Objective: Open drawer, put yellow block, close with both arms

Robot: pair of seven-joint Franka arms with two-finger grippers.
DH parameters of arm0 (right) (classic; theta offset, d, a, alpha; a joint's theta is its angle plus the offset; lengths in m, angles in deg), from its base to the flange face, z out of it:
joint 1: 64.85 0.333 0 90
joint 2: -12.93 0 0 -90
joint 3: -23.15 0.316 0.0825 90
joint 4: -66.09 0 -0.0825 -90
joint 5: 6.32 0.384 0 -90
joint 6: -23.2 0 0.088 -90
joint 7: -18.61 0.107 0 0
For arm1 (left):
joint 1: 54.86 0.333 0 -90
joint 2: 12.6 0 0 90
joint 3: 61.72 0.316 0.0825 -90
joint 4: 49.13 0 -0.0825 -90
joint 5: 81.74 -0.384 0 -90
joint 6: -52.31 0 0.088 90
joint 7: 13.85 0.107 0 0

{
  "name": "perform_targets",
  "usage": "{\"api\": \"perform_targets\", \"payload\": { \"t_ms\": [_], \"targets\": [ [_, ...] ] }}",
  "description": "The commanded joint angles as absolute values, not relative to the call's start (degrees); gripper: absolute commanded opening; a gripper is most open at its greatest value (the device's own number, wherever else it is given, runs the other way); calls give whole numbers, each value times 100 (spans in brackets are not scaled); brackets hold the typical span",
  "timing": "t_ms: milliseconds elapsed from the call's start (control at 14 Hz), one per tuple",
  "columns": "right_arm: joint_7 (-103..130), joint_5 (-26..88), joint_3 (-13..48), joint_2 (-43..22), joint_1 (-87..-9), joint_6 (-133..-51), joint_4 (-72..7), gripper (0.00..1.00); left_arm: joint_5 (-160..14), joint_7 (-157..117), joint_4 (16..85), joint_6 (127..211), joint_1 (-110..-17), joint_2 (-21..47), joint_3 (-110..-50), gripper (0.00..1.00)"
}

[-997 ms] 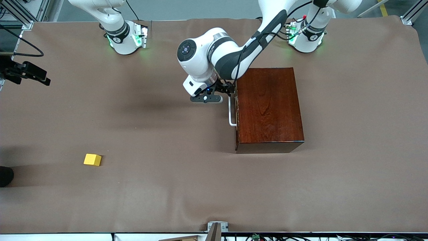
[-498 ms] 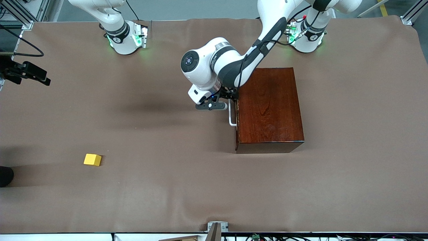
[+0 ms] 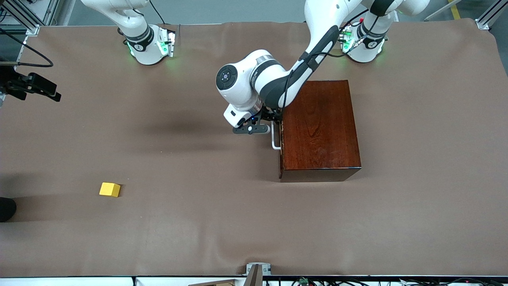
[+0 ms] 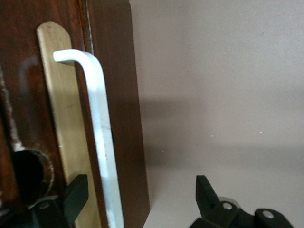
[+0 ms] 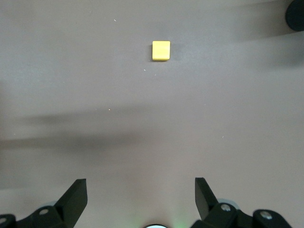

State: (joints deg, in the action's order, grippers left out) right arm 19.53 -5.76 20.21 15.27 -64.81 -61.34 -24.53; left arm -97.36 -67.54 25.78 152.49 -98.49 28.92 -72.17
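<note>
The drawer [image 3: 281, 137] of the dark wooden box [image 3: 319, 127] is closed, its front facing the right arm's end of the table. My left gripper [image 3: 273, 119] is at the drawer's white handle [image 3: 274, 140]. In the left wrist view the left gripper [image 4: 140, 190] is open and straddles the handle [image 4: 99, 133] without pinching it. The yellow block [image 3: 110, 189] lies alone on the cloth toward the right arm's end, nearer the front camera. My right gripper [image 5: 140, 194] hangs open and empty high above the table, with the yellow block [image 5: 161, 50] well ahead of it.
A brown cloth [image 3: 206, 222] covers the whole table. My black right gripper with its cable juts in at the edge by the right arm's end. A dark round object [image 3: 6, 208] sits at that same edge, nearer the front camera than the block.
My left arm has slid along the drawer front toward the front camera, bringing its gripper over more of the handle. The right arm, block and box have not moved.
</note>
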Motion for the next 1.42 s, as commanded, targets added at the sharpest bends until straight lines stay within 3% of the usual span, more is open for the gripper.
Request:
{"api": "perform_targets", "payload": {
  "t_ms": [0,641,1353],
  "targets": [
    [2054,-500,2016,1513,-6467,-6126,-2409,100,-9870,-6896,2426,15347,-9889,3020,-7201,100],
    [2054,-500,2016,1513,-6458,-6117,-2409,100,-9862,-7159,2409,15698,-9924,3082,-7201,100],
    [2072,-509,2016,1513,-6485,-6108,-2417,100,-9835,-7810,2391,16946,-10197,3205,-7218,100]
  ]
}}
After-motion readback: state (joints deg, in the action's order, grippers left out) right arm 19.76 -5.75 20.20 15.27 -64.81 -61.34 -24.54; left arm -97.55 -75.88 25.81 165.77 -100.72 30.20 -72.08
